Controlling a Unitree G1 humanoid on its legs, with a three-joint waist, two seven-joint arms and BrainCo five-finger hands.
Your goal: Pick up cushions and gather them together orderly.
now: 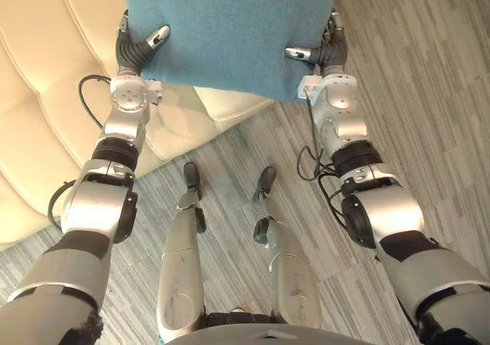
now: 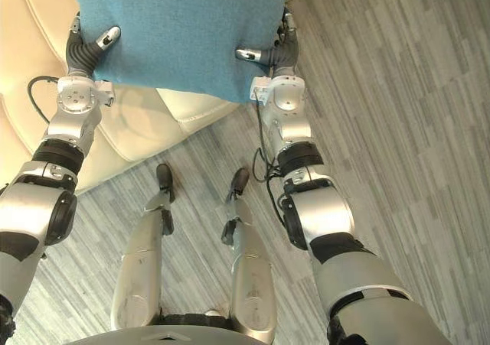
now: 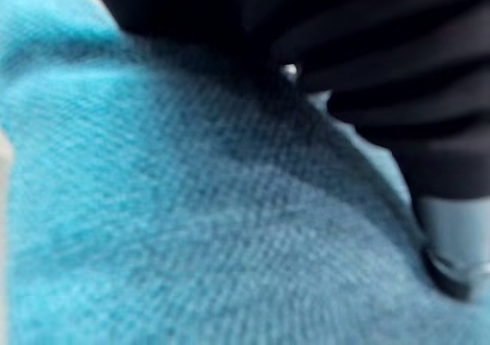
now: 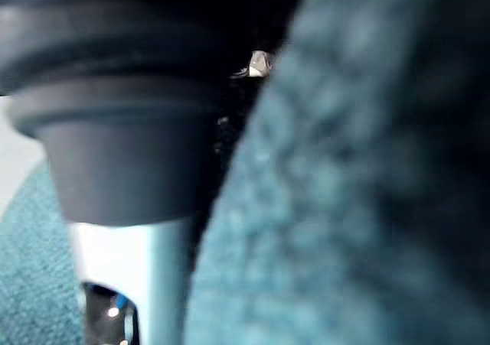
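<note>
A large blue cushion (image 1: 230,31) is held up in front of me, over the edge of a cream sofa (image 1: 46,85). My left hand (image 1: 135,49) grips its left side, with the thumb lying on top of the fabric and the fingers tucked underneath. On the opposite side my right hand (image 1: 328,52) grips the same way, thumb on top. Close up, the left wrist view has the blue weave (image 3: 191,230) pressed against the hand, and the right wrist view has the cushion (image 4: 360,207) right beside the thumb (image 4: 126,276).
The cream sofa's padded seat (image 2: 138,123) runs along the left, its front edge just under the cushion. Grey wood-pattern floor (image 1: 429,77) spreads to the right and towards me.
</note>
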